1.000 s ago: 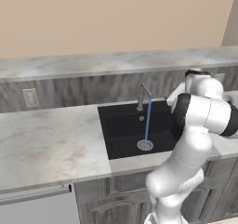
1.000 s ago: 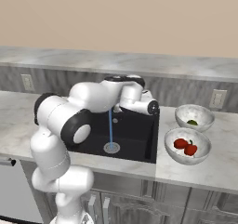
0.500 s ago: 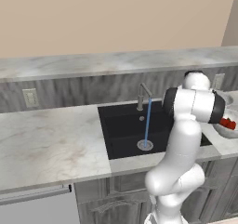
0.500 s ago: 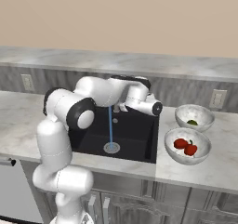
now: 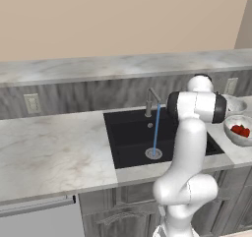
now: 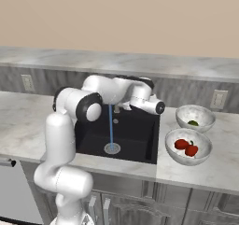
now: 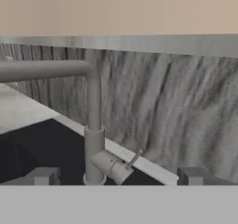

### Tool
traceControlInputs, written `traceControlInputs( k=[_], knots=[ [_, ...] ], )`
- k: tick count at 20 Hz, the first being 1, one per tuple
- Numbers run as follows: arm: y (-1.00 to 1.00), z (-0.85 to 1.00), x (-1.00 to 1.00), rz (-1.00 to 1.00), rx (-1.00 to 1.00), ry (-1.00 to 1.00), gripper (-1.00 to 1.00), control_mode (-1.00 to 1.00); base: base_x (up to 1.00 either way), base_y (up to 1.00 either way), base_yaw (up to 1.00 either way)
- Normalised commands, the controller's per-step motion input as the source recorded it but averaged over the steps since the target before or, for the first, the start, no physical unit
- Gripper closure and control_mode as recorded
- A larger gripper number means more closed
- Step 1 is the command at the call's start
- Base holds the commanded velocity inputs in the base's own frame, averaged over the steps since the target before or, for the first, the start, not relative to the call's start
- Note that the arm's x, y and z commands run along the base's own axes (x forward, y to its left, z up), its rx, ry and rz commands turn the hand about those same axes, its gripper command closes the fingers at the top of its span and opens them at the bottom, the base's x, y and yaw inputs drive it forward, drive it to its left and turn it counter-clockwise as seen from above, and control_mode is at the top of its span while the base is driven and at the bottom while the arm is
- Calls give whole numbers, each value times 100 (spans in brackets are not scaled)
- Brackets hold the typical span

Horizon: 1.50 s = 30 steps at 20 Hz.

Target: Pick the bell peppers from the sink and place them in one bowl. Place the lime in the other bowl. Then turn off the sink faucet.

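In the left base view, water (image 5: 156,131) is running in a thin blue stream from the sink faucet (image 5: 152,102) down to the silver drain (image 5: 153,153) of the black sink (image 5: 129,141). The white arm (image 5: 189,147) is rising in front of the sink's right side, and at the right edge the bell peppers (image 5: 240,130) are lying in the one bowl (image 5: 233,135) on the marble table (image 5: 49,152).

In the right base view, the arm is bending over the sink, with its hand pointing toward the faucet. The two red peppers are sitting touching each other in the nearer bowl, and the lime (image 6: 193,123) is resting in the other bowl (image 6: 184,114), just behind it (closer to the wall).

In the hand view, the gripper (image 7: 119,175) is standing wide, holding nothing, its two tips flanking the base of the faucet. The small lever handle (image 7: 133,159) is sticking out toward the right, close between the tips.
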Motion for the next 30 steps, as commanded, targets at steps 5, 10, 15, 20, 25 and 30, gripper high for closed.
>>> traceControlInputs(
  k=[5, 10, 15, 20, 25, 30],
  knots=[
    [-1, -24, 33, 0, 3, 0, -100, -100, 0, 0, 0],
    [0, -26, 32, 0, 2, 0, -100, -100, 0, 0, 0],
    [0, -14, 34, 0, 1, 1, -100, -100, 0, 0, 0],
    [0, -7, 26, 0, 1, 0, -100, -100, 0, 0, 0],
    [-1, -12, 22, 0, 0, 0, -100, -100, 0, 0, 0],
    [0, -19, 25, 0, 0, 0, -100, -100, 0, 0, 0]
  ],
)
